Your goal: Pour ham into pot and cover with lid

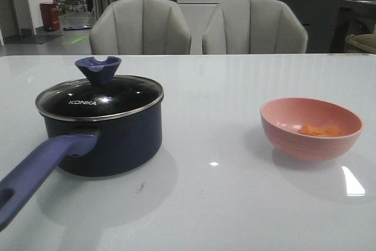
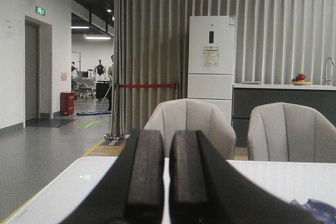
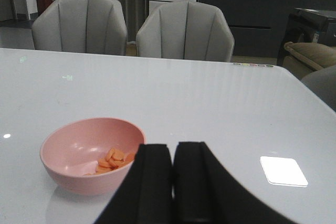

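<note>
The dark navy pot (image 1: 111, 139) stands on the left of the table, its long purple-blue handle (image 1: 35, 171) pointing toward the near edge. The glass lid (image 1: 100, 95) with a blue knob (image 1: 98, 69) rests on the pot. To the right, orange-pink ham slices (image 1: 319, 129) lie in a pink bowl (image 1: 294, 136). Neither gripper appears in the front view. In the right wrist view, my right gripper (image 3: 173, 148) is shut and empty, just beside the bowl (image 3: 68, 166) with the ham (image 3: 113, 159). My left gripper (image 2: 167, 135) is shut on nothing, raised over the table's left end.
The white glossy table (image 1: 211, 204) carries only the pot and the bowl. Two grey chairs (image 1: 141, 27) stand behind its far edge. A blue-purple part (image 2: 315, 209) shows low at the edge of the left wrist view.
</note>
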Available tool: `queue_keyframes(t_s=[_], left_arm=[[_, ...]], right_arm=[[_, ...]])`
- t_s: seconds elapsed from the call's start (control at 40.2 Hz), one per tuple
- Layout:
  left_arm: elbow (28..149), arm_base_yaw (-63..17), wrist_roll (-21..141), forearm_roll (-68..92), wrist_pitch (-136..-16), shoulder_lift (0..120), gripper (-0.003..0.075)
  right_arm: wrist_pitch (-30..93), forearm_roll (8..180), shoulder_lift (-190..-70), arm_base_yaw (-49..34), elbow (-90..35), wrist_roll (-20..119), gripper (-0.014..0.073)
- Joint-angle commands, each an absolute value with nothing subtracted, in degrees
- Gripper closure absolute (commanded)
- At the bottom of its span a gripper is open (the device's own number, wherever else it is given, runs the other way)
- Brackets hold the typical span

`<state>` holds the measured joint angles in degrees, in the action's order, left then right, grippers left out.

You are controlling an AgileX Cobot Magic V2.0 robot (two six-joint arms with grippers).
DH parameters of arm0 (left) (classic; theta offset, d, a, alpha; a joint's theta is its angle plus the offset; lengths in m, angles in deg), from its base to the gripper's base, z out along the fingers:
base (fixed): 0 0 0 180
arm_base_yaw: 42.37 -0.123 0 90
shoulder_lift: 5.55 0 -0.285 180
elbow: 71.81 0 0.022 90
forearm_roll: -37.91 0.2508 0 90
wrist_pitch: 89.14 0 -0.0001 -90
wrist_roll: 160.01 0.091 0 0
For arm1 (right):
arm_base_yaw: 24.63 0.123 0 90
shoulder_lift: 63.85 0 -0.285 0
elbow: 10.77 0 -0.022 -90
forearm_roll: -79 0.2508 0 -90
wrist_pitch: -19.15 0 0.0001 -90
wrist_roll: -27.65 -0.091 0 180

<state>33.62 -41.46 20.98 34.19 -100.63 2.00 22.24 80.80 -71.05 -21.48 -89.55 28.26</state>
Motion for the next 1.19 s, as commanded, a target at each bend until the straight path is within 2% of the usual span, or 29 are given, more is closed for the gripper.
queue_keyframes(t_s=[0.0, 0.299, 0.622, 0.747, 0.846, 1.045, 1.12, 1.17], left_arm=[[40.4, -41.5, 21.0, 34.1, -101.2, 4.3, 0.0587], [57.4, -41.5, 21.0, 31.9, -74.5, 20.8, 0.0587], [57.9, -41.4, 21.0, 31.8, -74.8, 25.6, 0.0587], [57.9, -41.3, 21.0, 31.8, -74.3, 25.8, 0.0564], [58.0, -40.2, 21.0, 32.0, -73.7, 26.6, 0.0465], [58.1, -37.7, 21.0, 32.6, -73.7, 29.5, 0.0126], [58.4, -37.3, 21.0, 32.6, -73.7, 31.0, 0.0062], [59.1, -37.3, 21.0, 32.6, -73.4, 32.2, 0.0059]], right_arm=[[17.7, 80.1, -69.9, -21.9, -89.2, 28.4, 0.0434], [17.7, 80.1, -69.9, -21.9, -89.2, 28.4, 0.0434], [17.7, 80.1, -69.9, -21.9, -89.2, 28.4, 0.0434], [17.7, 80.1, -69.9, -21.9, -89.2, 28.4, 0.0434], [17.7, 80.1, -69.9, -21.9, -89.2, 28.4, 0.0434], [17.7, 80.1, -69.9, -21.9, -89.2, 28.4, 0.0434], [17.7, 80.1, -69.9, -21.9, -89.2, 28.4, 0.0434], [17.7, 80.1, -69.9, -21.9, -89.2, 28.4, 0.0434]])
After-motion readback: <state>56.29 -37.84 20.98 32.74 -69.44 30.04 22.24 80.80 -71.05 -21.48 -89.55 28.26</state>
